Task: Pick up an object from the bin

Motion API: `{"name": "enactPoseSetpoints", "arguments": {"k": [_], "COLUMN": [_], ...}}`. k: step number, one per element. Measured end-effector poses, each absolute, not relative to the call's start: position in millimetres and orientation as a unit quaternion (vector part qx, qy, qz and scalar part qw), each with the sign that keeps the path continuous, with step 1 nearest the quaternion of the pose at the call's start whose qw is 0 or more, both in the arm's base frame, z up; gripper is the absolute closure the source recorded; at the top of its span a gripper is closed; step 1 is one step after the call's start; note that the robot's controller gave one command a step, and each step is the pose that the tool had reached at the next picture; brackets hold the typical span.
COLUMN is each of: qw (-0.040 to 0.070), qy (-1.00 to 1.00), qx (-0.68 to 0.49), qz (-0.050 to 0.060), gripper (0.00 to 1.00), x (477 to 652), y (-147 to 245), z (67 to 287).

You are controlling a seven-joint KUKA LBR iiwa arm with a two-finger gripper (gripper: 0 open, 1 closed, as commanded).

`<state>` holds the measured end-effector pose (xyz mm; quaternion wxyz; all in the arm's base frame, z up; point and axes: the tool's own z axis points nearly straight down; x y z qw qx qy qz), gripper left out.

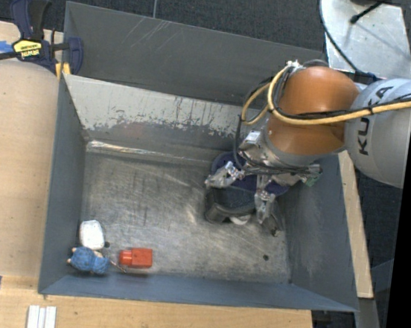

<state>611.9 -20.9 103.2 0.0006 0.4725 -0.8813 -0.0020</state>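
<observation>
The grey metal bin (141, 196) is seen with most of its floor bare. The arm's orange cover (310, 109) hangs over the bin's far right part, and under it the gripper (240, 199) is set low, its fingers spread wide to either side of a dark blue, soft-looking lump (224, 205) near the right wall. Whether the lump is already pressed cannot be told.

For a sound grasp, the fingers should be closed evenly across the lump's thickest part and the lift made straight up, so that the right wall is not brushed.

A red block (135, 257), a white lump (92, 234) and a small blue thing (87, 260) lie close together, in the near left corner.
</observation>
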Motion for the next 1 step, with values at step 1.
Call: {"name": "enactPoseSetpoints", "arguments": {"k": [1], "qw": [-0.003], "qy": [-0.88], "qx": [0.474], "qz": [0.001], "gripper": [1.0], "x": [611.4], "y": [-12.7], "z": [271.7]}}
